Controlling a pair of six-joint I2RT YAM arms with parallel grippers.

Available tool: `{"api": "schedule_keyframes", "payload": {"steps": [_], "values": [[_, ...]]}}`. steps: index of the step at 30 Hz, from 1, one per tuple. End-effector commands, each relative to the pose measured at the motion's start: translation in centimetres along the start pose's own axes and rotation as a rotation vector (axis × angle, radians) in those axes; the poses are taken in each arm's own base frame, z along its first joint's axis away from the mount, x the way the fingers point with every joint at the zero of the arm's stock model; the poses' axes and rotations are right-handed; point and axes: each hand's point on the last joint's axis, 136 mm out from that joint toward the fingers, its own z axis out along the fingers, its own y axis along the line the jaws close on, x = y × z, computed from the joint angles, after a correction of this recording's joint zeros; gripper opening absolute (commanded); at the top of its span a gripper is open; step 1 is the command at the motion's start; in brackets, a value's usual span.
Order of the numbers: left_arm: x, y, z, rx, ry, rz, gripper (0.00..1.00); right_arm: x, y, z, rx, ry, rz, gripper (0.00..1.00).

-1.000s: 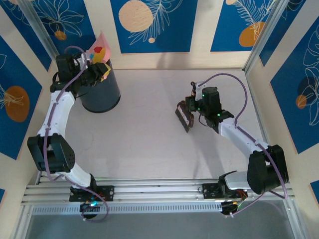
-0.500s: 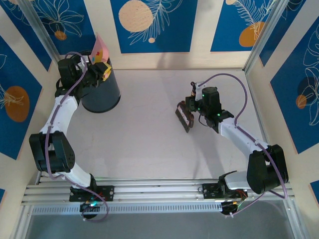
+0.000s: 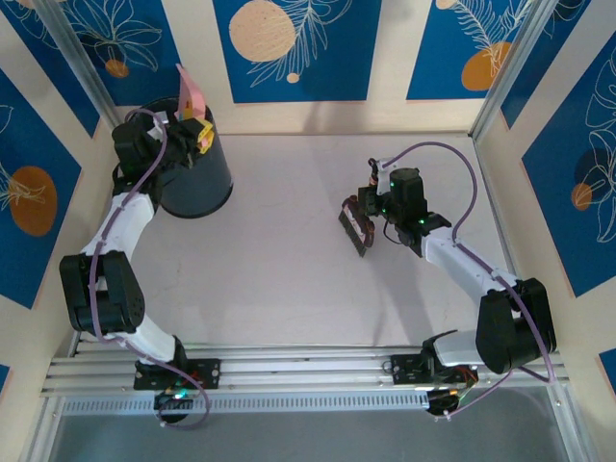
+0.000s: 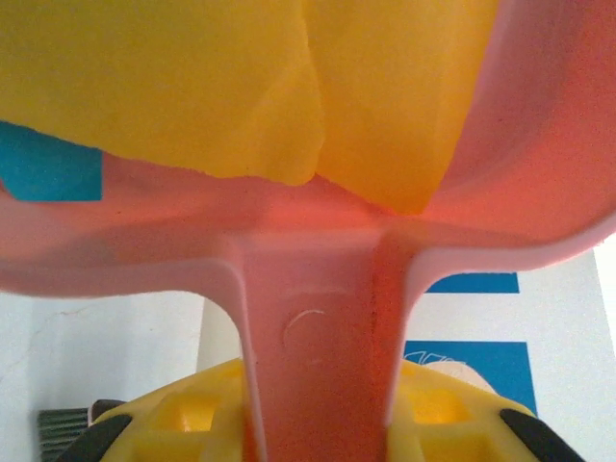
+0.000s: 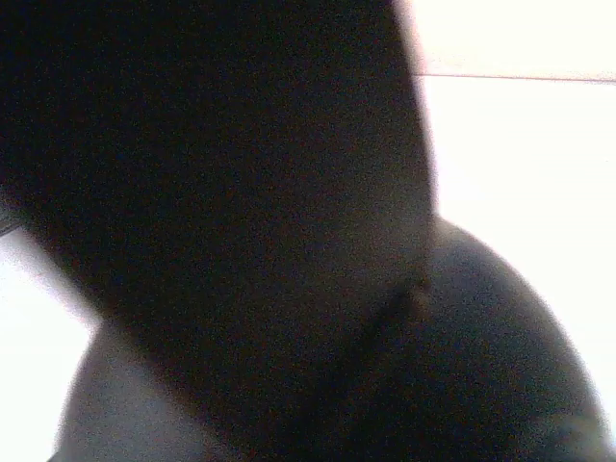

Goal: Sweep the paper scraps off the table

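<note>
- Two tools are being held at the counter (image 3: 279, 289), one per gripper.
- The left gripper (image 3: 198, 133) is clamping the handle of the pink dustpan (image 3: 190, 92).
- The dustpan is standing almost on edge above the dark bin (image 3: 197, 183) at the far left corner.
- Paper scraps (image 4: 241, 87), yellow and cyan, are lying inside the dustpan.
- The right gripper (image 3: 370, 210) is gripping a brush (image 3: 352, 227) near the counter's middle, well apart from the bin.
- The right wrist view is showing a dark blur.
</note>
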Motion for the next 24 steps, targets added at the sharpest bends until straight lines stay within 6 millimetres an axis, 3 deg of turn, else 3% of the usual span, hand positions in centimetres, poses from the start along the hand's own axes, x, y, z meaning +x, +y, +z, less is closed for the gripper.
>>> {"api": "schedule_keyframes", "payload": {"steps": [1,24], "values": [[0.0,-2.8,-0.9,0.103,-0.003,0.007,0.00,-1.7,0.4,0.0,-0.018,-0.039,0.015,0.00],[-0.3,-3.8,-1.7,0.289,-0.014,-0.197,0.00,-1.5,0.5,0.3,-0.023,-0.030,0.020,0.00]]}}
